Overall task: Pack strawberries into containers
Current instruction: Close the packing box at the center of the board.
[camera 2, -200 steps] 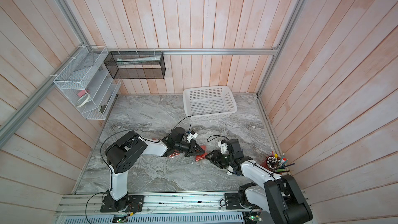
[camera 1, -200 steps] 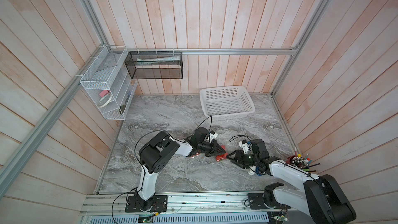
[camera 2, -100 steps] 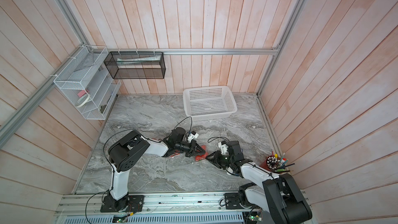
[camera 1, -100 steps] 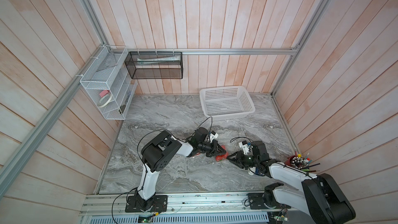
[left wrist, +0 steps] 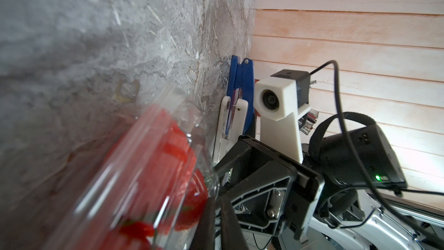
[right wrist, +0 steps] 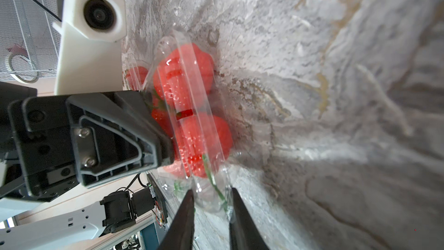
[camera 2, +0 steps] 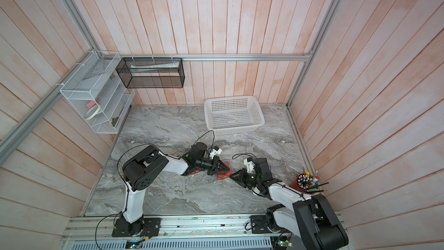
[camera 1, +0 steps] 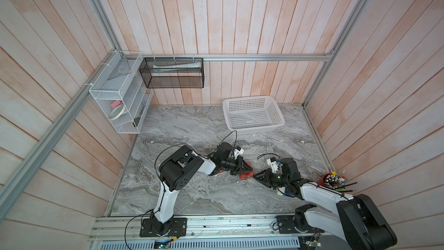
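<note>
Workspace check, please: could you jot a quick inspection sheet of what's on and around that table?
Surface: grey marble tabletop.
Job's things: clear clamshell container holding several strawberries.
Clutter: white perforated basket; red pencil cup.
End effectors: left end effector shut, against the container; right end effector open, straddling its edge.
Cables: black cable from the right wrist camera.
Surroundings: wood-slat walls, white wire shelf, black mesh basket.
</note>
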### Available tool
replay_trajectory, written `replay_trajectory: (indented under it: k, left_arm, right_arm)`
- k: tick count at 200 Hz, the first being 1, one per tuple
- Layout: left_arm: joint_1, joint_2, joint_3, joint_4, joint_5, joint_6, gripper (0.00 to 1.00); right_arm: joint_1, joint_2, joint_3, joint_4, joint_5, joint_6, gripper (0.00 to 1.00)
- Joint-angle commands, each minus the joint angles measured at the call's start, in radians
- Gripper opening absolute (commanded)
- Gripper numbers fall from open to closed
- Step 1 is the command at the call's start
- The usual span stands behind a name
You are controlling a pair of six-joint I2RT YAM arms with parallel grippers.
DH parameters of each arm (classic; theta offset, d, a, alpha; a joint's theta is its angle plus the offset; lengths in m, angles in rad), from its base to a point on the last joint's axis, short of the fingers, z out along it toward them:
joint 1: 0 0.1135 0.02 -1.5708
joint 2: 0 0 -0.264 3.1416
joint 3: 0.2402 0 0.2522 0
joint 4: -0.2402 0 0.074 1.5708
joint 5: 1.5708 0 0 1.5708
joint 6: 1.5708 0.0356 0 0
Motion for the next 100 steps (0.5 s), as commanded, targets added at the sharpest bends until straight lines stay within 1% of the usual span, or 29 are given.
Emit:
replay_trajectory:
  k: [1,16,41,51,66,100]
  left_arm:
    - [0.004,0.051,-0.015,-0.016,-0.001,-0.020,0.11]
    - [0.006,0.063,-0.019,0.005,0.006,-0.034,0.11]
    - [0.006,0.075,-0.021,0.021,0.010,-0.044,0.10]
    - [0.007,0.074,-0.021,0.022,0.011,-0.045,0.10]
    - [0.007,0.075,-0.020,0.022,0.012,-0.045,0.10]
    - [0.008,0.082,-0.020,0.027,0.014,-0.049,0.10]
  right_arm:
    - [0.004,0.003,-0.021,0.032,0.004,0.018,0.25]
    - [0.003,-0.002,-0.028,0.035,0.009,0.024,0.32]
    - [0.003,-0.016,-0.039,0.047,0.022,0.040,0.34]
    - [0.003,-0.022,-0.042,0.050,0.027,0.042,0.33]
    - [0.004,-0.022,-0.043,0.053,0.027,0.042,0.28]
    - [0.003,-0.005,-0.052,0.076,0.022,0.044,0.23]
